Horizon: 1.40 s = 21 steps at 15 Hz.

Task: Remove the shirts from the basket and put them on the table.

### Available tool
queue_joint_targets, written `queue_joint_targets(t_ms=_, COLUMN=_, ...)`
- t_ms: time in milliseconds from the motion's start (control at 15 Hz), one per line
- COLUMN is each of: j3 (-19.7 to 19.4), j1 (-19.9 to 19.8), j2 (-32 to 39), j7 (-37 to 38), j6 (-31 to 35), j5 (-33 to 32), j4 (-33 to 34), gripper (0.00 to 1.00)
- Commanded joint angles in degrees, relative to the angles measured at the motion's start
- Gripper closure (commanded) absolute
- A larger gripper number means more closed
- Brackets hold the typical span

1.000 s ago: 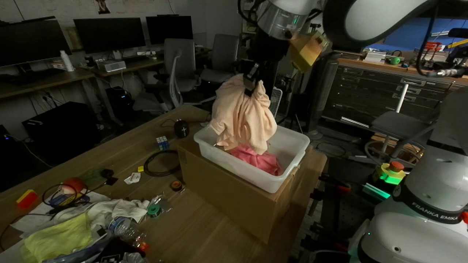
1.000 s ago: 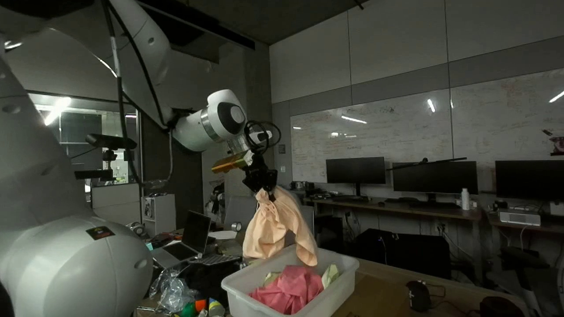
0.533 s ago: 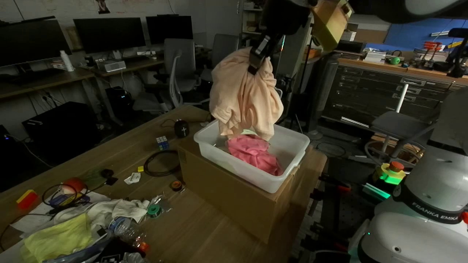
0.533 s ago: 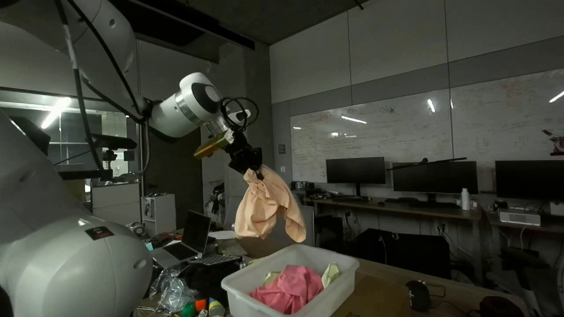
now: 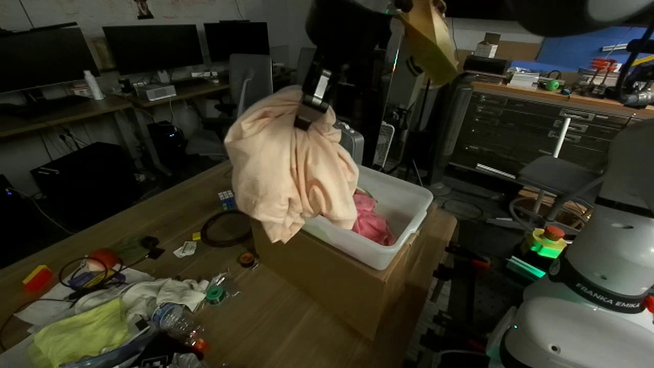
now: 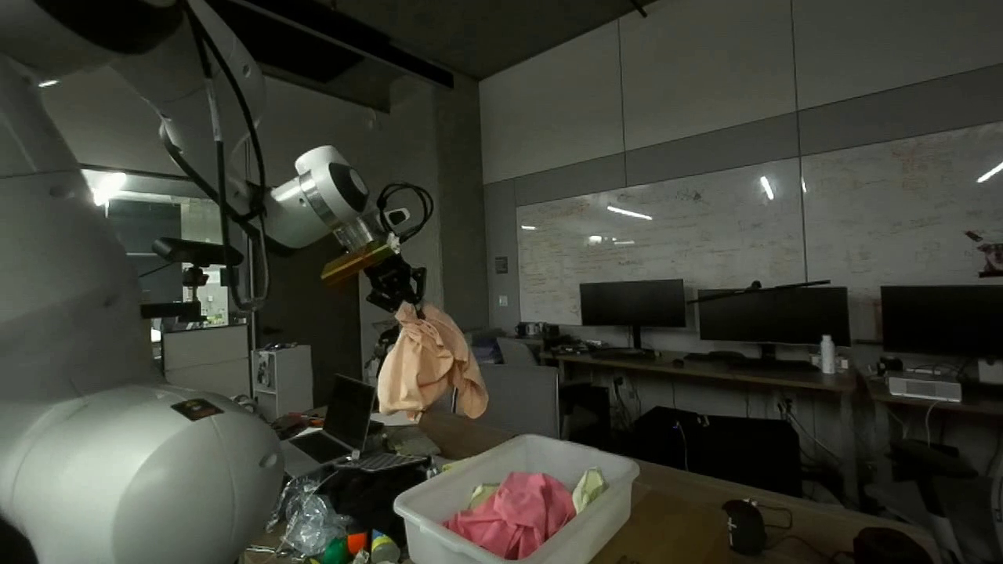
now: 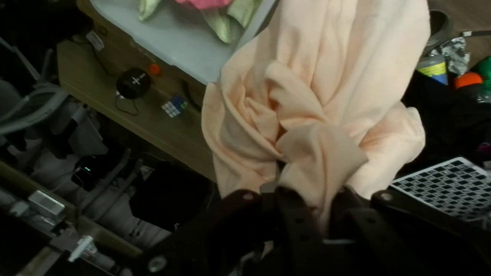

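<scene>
That black gripper (image 7: 312, 194) pinches a peach shirt (image 5: 286, 168), dangling it, from here, left of the white basket (image 5: 403, 193); pink cloth (image 6: 517, 509) lies inside with pale green cloth (image 6: 589, 489) beside.

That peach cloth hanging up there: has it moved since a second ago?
Yes. In an exterior view, the peach cloth has moved left and up in the picture, judged against the white basket, which it no longer overlaps there.

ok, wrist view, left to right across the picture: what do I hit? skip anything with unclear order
Pale box → black round device → Rubik's cube → peach shirt → orange object.
</scene>
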Motion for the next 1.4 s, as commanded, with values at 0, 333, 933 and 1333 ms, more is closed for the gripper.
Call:
queue_joint_targets(t_ms=0, j3=-0.9, j1=4.0, j2=9.9, j7=-7.3, j6=1.9, j5=1.9, j4=8.5, gripper=0.92)
queue_joint_targets(t_ms=333, j3=-0.7, j1=8.2, j2=18.5, j7=-17.1, j6=-1.6, j5=1.5, j4=14.7, gripper=0.63)
queue_joint_targets(t_ms=933, j3=-3.8, j1=8.7, j2=21.6, j7=-18.0, j6=-7.5, j5=-3.1, j4=16.2, gripper=0.0)
queue_joint_targets(t_ms=1333, j3=-10.4, j1=4.7, j2=20.5, j7=-10.2, j6=-7.3, j5=-0.9, j4=13.0, gripper=0.0)
